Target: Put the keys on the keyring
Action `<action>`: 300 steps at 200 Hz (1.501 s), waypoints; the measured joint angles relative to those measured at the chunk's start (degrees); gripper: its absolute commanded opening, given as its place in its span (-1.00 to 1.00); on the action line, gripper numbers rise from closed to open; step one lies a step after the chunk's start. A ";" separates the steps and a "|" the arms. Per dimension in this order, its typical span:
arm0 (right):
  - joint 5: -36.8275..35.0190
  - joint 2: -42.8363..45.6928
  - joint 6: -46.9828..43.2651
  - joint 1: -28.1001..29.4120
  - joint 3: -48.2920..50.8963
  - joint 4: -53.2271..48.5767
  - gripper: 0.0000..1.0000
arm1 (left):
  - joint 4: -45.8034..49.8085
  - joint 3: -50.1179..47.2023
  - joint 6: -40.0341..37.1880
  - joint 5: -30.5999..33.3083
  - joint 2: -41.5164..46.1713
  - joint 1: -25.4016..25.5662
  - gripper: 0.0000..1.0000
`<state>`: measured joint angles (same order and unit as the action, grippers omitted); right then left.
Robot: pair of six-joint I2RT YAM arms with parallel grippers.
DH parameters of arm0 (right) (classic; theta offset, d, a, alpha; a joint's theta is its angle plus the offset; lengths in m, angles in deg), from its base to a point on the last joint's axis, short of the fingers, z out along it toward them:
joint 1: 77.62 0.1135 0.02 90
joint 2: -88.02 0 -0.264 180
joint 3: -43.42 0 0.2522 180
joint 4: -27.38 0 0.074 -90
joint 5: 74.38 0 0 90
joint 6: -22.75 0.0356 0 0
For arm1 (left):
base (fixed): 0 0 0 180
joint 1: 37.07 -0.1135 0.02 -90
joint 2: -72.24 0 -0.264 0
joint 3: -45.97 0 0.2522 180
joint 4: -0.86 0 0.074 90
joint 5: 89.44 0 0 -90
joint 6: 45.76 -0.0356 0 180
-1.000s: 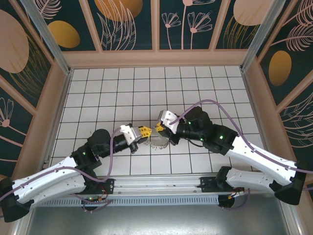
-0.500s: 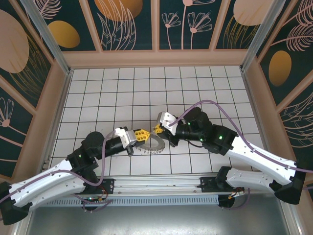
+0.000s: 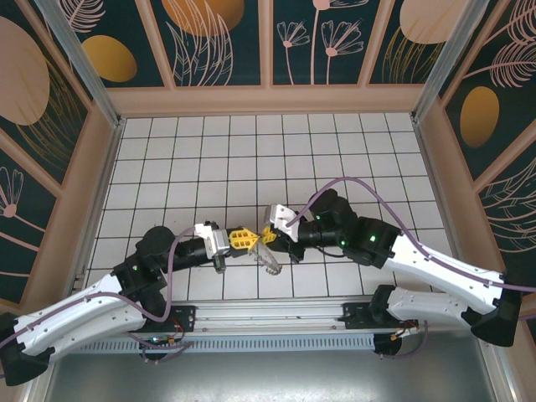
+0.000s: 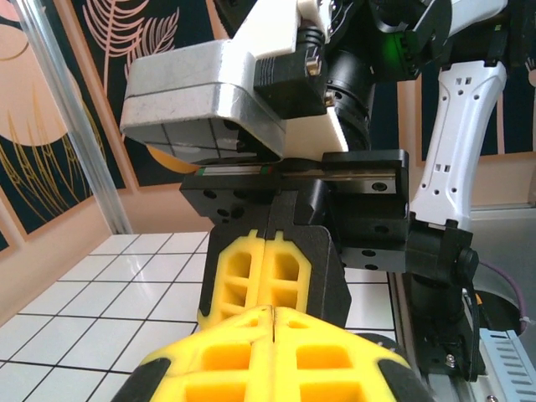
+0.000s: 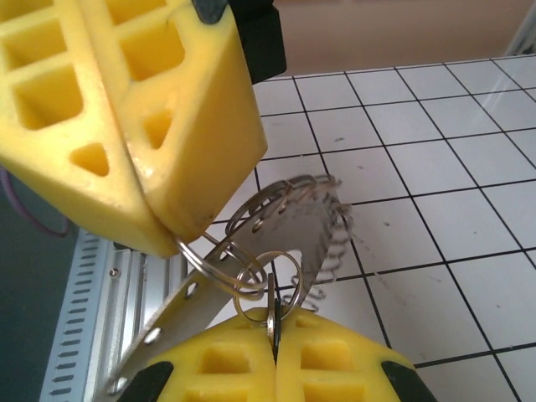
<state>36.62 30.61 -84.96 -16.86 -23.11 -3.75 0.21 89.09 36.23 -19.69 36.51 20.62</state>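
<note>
The keyring is a flat grey metal band fringed with small wire loops, and it hangs well above the white tiles. My left gripper is shut on one of its wire loops at the upper left of the right wrist view. At the bottom of that view my right gripper is shut on the keys, a thin dark sliver with a small ring looped around it. From above, the left gripper and right gripper meet tip to tip, with the keyring dangling below them. In the left wrist view the left gripper faces the right gripper, both shut.
The tiled floor stretches behind the grippers to the patterned back wall. An aluminium rail runs along the near edge just under the keyring. Purple cables arc over both arms.
Both grippers have shifted slightly toward the near edge and stayed shut. The keyring, earlier spread wide between them, now hangs narrower and lower.
</note>
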 measured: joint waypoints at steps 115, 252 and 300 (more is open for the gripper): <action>4.42 -2.99 -0.39 0.48 1.01 6.95 -1.00 | -2.51 0.00 1.90 -3.72 -1.40 0.00 -1.00; 0.11 7.89 0.09 0.55 6.01 11.19 -1.00 | -1.66 0.33 2.12 -2.86 -0.52 0.02 -1.00; -1.11 7.87 0.04 0.87 6.01 11.13 -1.00 | -0.94 0.33 2.10 -2.75 -1.14 0.02 -1.00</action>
<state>35.50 38.48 -84.92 -15.99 -17.10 7.38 -0.73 89.42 38.33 -22.44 35.37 20.64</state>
